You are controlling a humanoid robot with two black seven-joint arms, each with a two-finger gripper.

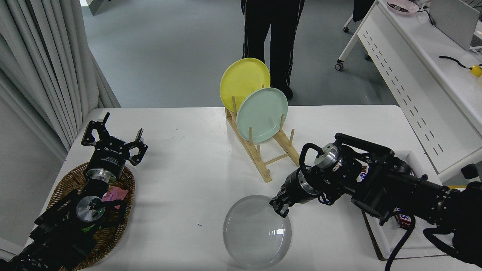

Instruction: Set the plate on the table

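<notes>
The pale grey-white plate (256, 235) lies low and nearly flat at the front middle of the white table (188, 177); I cannot tell whether it rests on the surface. My right gripper (280, 209) comes in from the right and is shut on the plate's upper right rim. My left gripper (113, 141) is parked open and empty at the lower left, above a wicker basket (124, 210).
A wooden rack (263, 154) behind the plate holds a yellow plate (241, 81) and a mint green plate (261, 114) upright. A tray (414, 241) with snack bars lies under my right arm. A person's legs (271, 41) stand beyond the far edge. A white perforated desk (414, 82) is at the right.
</notes>
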